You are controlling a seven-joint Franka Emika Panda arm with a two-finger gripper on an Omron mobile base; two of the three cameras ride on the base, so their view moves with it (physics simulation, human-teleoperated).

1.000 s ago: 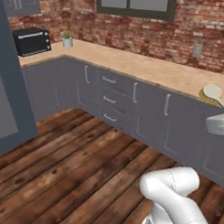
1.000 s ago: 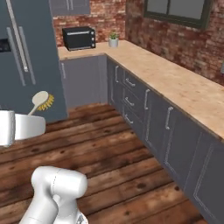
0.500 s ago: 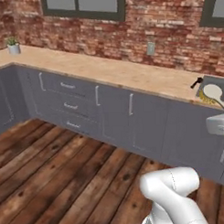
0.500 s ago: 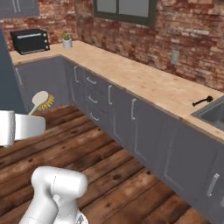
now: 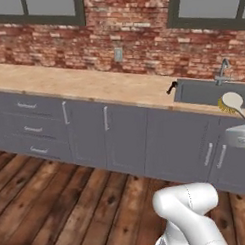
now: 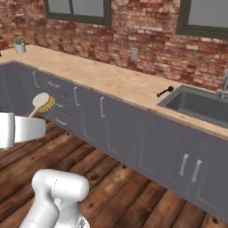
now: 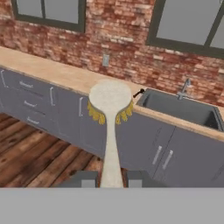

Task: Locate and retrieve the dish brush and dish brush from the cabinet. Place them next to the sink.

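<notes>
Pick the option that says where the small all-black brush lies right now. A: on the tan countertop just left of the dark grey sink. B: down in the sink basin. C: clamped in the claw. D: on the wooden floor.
A: the small all-black brush lies on the tan wooden countertop beside the left rim of the dark grey sink basin, while the claw holds the cream-handled brush with the yellow bristles.
</notes>
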